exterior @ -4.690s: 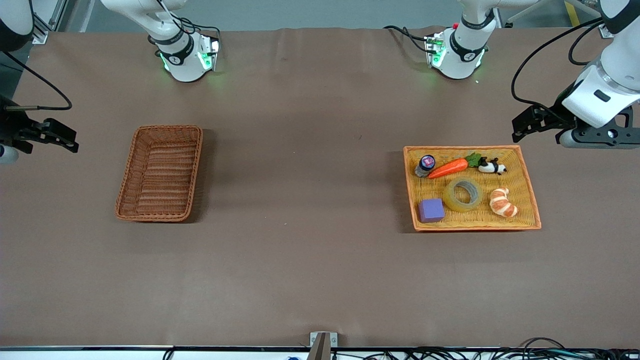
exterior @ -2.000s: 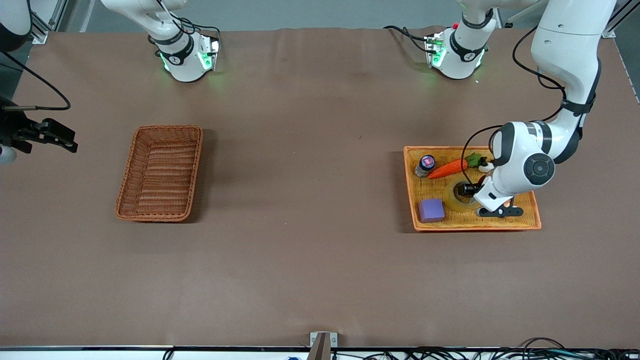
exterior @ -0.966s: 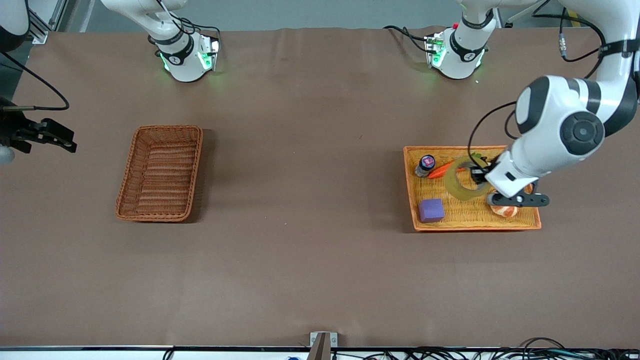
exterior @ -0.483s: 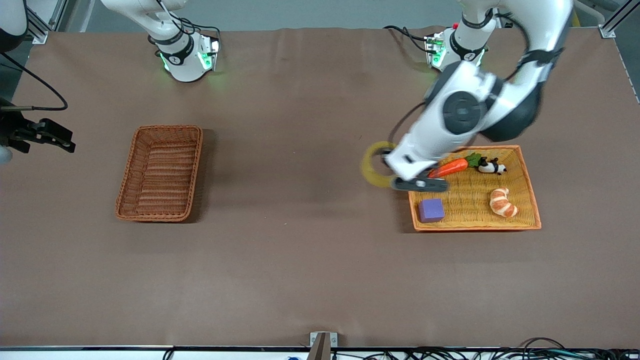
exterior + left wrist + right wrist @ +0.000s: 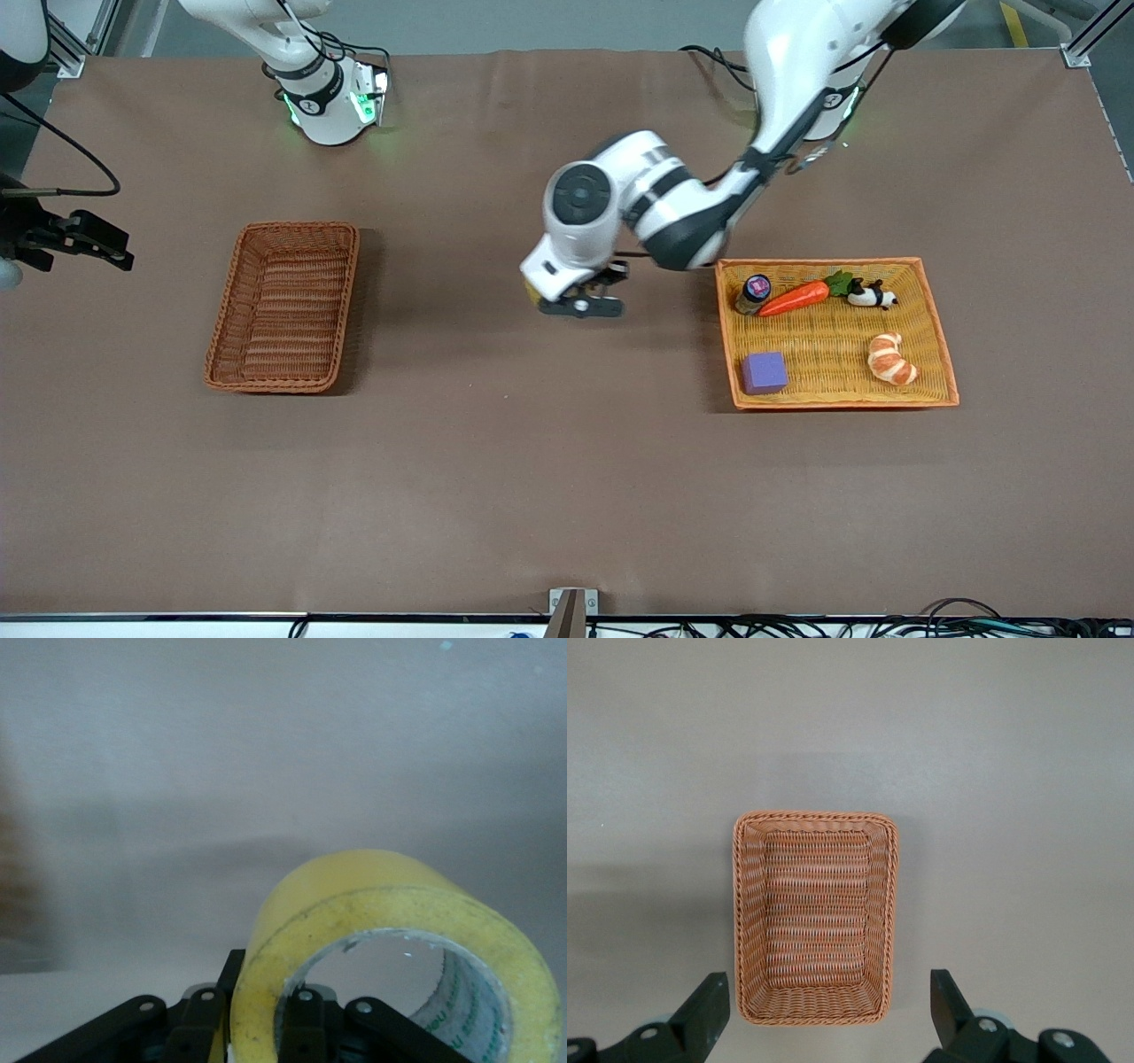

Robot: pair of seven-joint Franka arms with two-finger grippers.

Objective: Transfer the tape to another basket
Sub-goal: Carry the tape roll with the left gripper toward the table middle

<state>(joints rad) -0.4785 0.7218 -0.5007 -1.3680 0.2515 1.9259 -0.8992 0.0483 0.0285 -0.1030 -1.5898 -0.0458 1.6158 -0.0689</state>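
The tape [image 5: 390, 895], a yellowish roll with a grey core, is held in my left gripper [image 5: 257, 1005]. One finger is outside the ring's wall and one inside. In the front view my left gripper [image 5: 580, 301] is in the air over the bare middle of the table, between the two baskets. Only a sliver of the tape [image 5: 530, 291] shows under the wrist there. The reddish-brown basket [image 5: 343, 292] stands empty toward the right arm's end. My right gripper [image 5: 97, 248] waits high at that end, open and empty [image 5: 826, 985], looking down on the basket [image 5: 749, 912].
The shallow orange-yellow tray [image 5: 939, 354] lies toward the left arm's end. It holds a carrot [image 5: 795, 298], a small bottle [image 5: 755, 292], a panda toy [image 5: 873, 295], a croissant [image 5: 890, 358] and a purple block [image 5: 764, 372].
My left gripper took hold of the tape in the tray, lifted it out and carried it toward the right arm's end, to over the table's middle. The right arm has hardly moved.
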